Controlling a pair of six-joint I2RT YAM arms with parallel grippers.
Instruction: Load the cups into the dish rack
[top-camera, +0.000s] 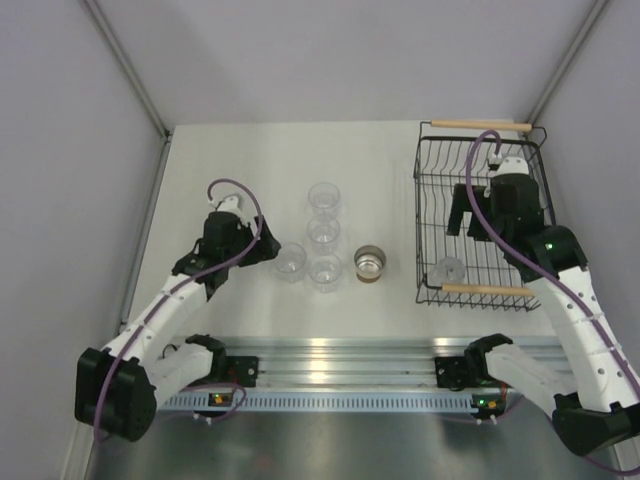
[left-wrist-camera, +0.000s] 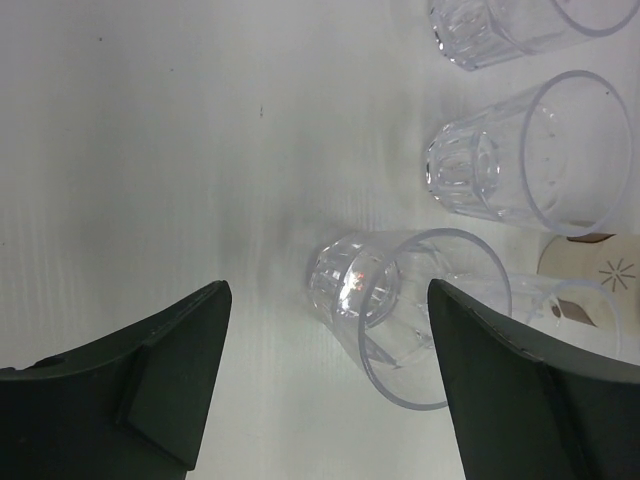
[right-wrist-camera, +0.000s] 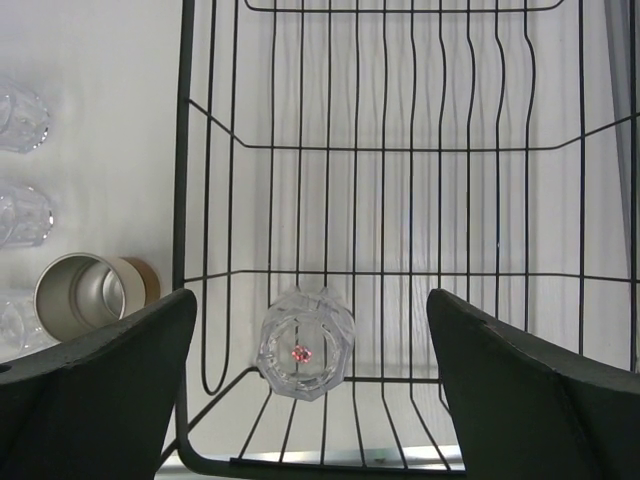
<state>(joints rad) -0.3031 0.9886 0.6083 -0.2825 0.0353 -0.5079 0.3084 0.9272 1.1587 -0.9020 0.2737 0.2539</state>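
Tan cup (left-wrist-camera: 582, 262), dark starburst mark (left-wrist-camera: 613, 272)

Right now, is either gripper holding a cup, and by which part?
Nothing is held. The left gripper is open with a clear cup ahead of it, ungripped; the right gripper is open above the rack.

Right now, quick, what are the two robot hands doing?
Left gripper: open, a clear cup between its fingers.
Right gripper: open, empty, above the dish rack.
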